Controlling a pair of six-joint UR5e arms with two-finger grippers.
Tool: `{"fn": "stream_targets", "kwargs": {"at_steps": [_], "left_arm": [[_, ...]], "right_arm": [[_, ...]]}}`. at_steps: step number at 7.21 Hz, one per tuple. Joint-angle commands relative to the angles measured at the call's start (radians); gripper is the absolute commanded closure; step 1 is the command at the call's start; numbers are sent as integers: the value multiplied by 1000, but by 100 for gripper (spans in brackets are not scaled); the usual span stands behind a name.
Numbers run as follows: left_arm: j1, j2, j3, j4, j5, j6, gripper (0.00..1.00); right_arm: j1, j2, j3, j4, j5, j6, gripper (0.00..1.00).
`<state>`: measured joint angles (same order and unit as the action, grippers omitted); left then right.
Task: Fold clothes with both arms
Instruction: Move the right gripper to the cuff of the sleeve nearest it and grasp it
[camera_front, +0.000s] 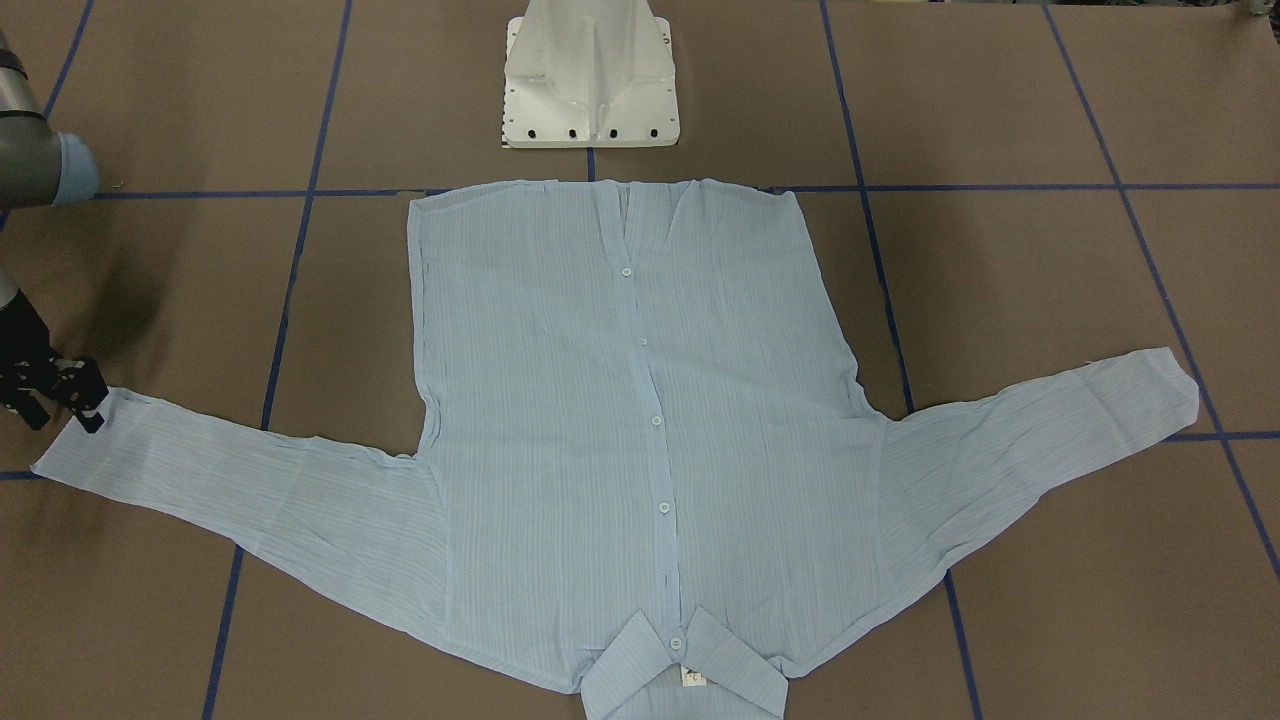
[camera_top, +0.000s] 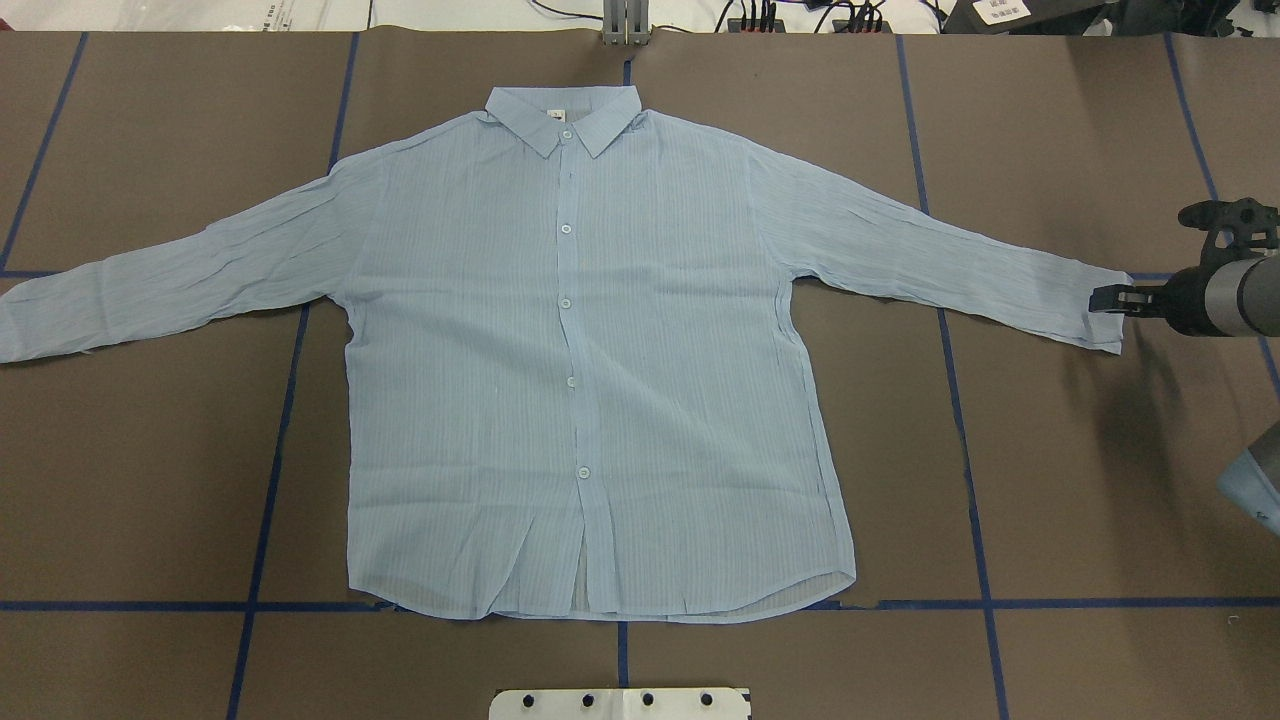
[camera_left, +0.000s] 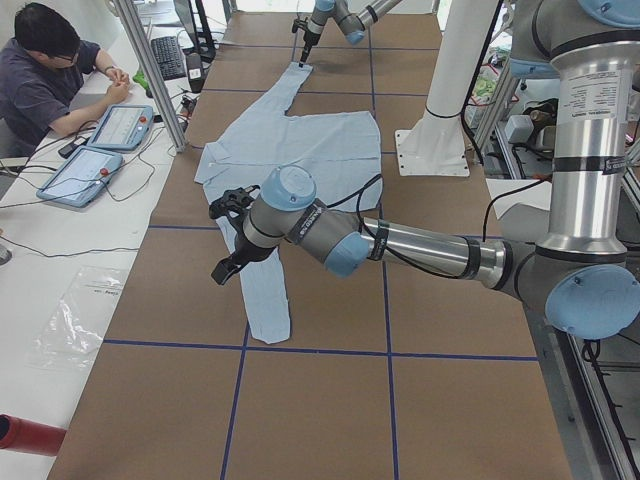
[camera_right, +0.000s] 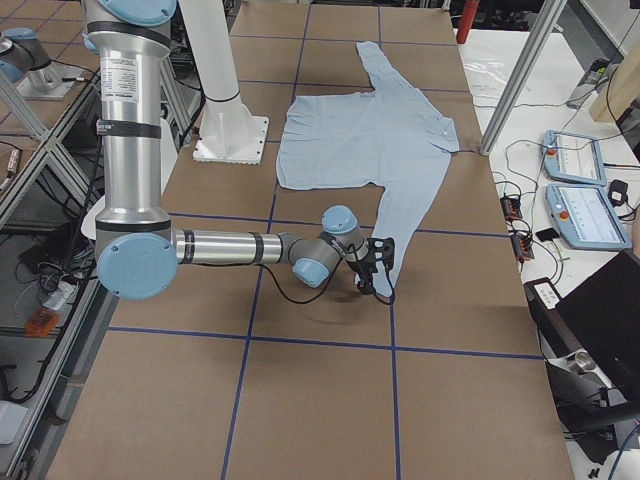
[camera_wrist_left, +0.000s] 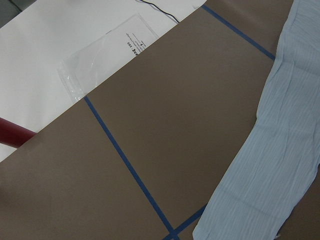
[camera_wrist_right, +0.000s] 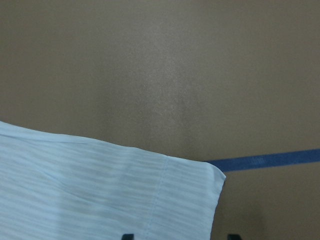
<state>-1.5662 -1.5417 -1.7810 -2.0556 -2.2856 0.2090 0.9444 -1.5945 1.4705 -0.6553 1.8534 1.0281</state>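
The light blue shirt (camera_top: 480, 380) lies flat and buttoned, front up, collar toward the far side and both sleeves spread out (camera_front: 760, 400). My right gripper (camera_top: 1108, 298) is low at the cuff of the sleeve on the overhead view's right (camera_front: 60, 405). In the right wrist view its two fingertips (camera_wrist_right: 128, 236) stand well apart, open, with the cuff corner (camera_wrist_right: 190, 190) between them. My left gripper (camera_left: 220, 272) shows only in the exterior left view, hovering over the other sleeve (camera_left: 262, 300). It is wide open. The left wrist view shows that sleeve (camera_wrist_left: 270, 165), no fingers.
The white pedestal base (camera_front: 590, 90) stands just behind the shirt's hem. Blue tape lines cross the brown table cover (camera_top: 1050, 480). Beyond the table's far edge lie a clear plastic bag (camera_wrist_left: 110, 50) and a red cylinder (camera_wrist_left: 12, 135). A person (camera_left: 45, 75) sits by two tablets.
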Motion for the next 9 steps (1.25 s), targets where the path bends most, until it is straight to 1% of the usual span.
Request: {"fn": "stream_targets", "kwargs": {"at_steps": [1, 3, 4, 5, 6, 8, 9], "left_arm": [[0, 2, 2, 0, 0, 1, 0], [0, 3, 2, 0, 0, 3, 0], [0, 5, 2, 0, 0, 3, 0], [0, 5, 2, 0, 0, 4, 0], [0, 5, 0, 0, 0, 4, 0], [0, 5, 2, 0, 0, 6, 0], [0, 5, 0, 0, 0, 6, 0]], "right_arm": [[-6, 2, -1, 0, 0, 1, 49], [-9, 1, -1, 0, 0, 0, 49], [-9, 2, -1, -1, 0, 1, 66], [-9, 2, -1, -1, 1, 3, 89], [-9, 2, -1, -1, 0, 4, 100], [-7, 2, 25, 0, 1, 4, 100], [-6, 8, 92, -16, 3, 3, 100]]}}
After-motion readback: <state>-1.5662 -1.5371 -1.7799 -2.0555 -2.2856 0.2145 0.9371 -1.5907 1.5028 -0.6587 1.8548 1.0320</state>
